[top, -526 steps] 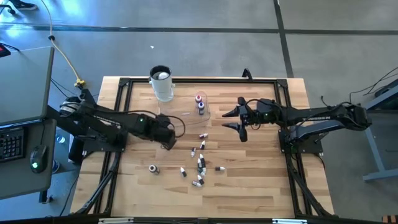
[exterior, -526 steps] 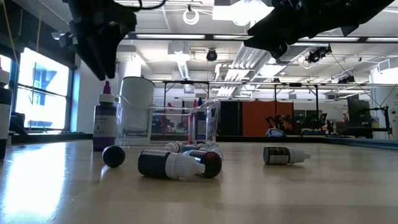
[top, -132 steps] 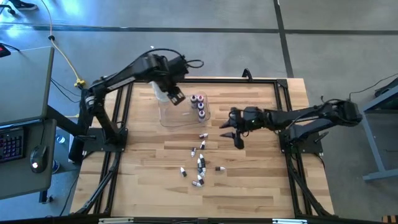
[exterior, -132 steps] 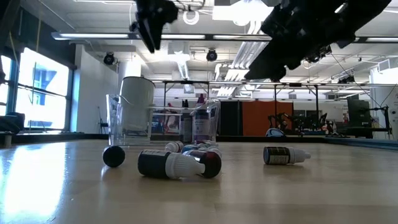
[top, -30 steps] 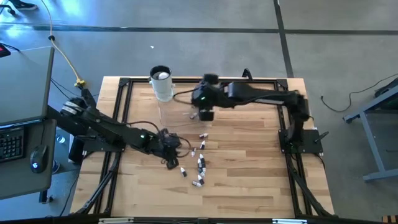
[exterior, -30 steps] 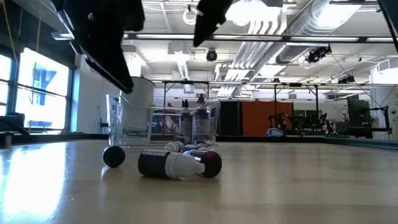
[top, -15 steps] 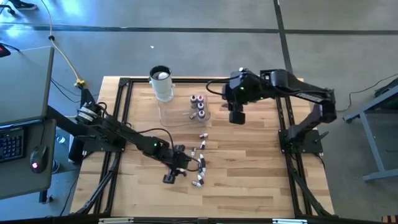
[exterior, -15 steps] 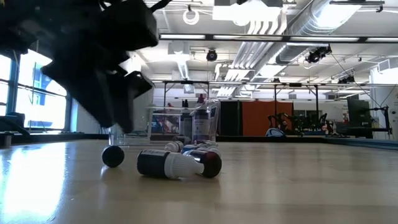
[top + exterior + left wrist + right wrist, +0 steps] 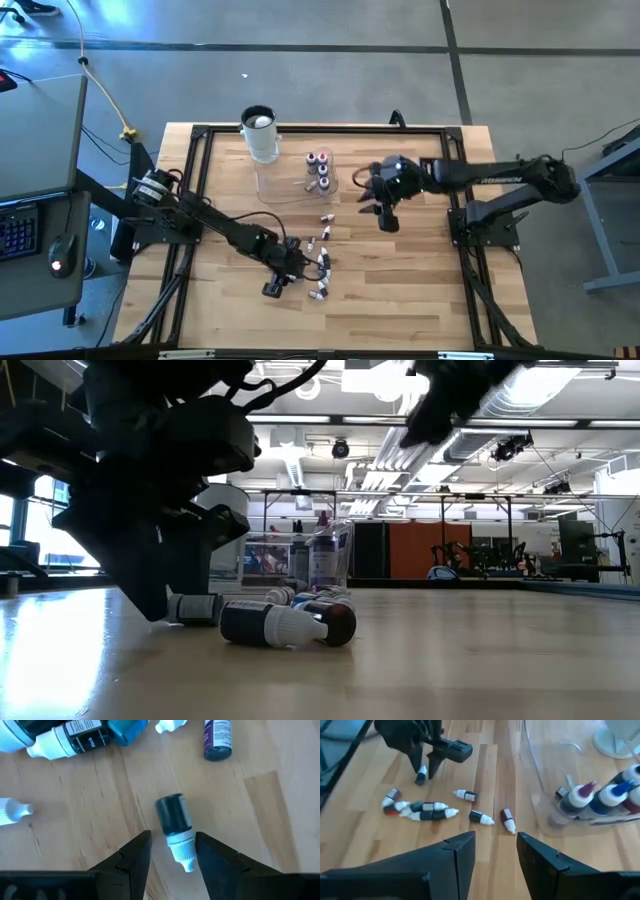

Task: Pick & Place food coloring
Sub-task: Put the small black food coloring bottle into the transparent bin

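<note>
- Dark-bodied with a white cap, one small bottle lies on its side on the pale wood surface, its tip pointing in between the left gripper's two jaws, which stand apart on either side of it and do not yet grip it.
- Around it, close by, more food coloring bottles lie scattered flat near the middle of the surface, some touching each other.
- Farther off, several bottles stand upright in a clear plastic tray, with a white cup just beyond it.
- Right gripper hovers beside the tray, jaws apart and holding nothing.
- Handling, as a judgement: each bottle looks light, stiff and smooth, and being round it will likely roll or skid if nudged from one side.
- Best hold appears to be across the dark body, near its middle, not on the narrow tapering cap, where the jaws could slip off.
</note>
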`<state>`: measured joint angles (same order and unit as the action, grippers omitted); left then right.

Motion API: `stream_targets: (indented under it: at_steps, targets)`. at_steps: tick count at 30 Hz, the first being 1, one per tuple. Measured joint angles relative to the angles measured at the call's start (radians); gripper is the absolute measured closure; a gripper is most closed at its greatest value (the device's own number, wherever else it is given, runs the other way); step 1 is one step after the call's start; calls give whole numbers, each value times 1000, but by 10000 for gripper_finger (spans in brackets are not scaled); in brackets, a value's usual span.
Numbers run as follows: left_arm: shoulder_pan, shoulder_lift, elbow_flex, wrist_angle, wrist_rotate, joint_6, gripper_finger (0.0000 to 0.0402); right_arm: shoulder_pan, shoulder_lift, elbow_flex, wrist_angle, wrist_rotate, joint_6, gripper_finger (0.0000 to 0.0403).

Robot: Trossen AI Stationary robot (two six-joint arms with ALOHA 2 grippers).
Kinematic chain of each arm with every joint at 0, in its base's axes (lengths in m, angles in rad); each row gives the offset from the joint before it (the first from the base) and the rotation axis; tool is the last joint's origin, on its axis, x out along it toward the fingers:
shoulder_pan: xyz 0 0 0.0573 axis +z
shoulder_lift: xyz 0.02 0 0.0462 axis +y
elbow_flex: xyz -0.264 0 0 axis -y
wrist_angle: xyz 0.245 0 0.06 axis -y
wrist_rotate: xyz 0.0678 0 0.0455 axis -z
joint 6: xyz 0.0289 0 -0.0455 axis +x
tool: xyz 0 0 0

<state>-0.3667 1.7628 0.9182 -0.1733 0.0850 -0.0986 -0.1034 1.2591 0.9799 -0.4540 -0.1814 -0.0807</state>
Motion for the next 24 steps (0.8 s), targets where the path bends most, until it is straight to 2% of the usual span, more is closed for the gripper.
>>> stream_targets:
  at_steps: [5,10,13,18,24]
  targets:
    - [0,2,0,7,-9,-2,277,0,-88,-338,404,10,-5,265]
    - [1,1,-1,8,-40,-38,326,-1,-122,-548,718,17,-52,265]
    - [-1,-14,-2,2,-74,-37,343,-1,-124,-593,820,9,-54,265]
    - [53,-72,58,-118,-139,-3,342,-1,-124,-586,847,14,-56,265]
    - [178,-156,265,-509,-393,79,334,-1,-124,-579,864,14,-58,265]
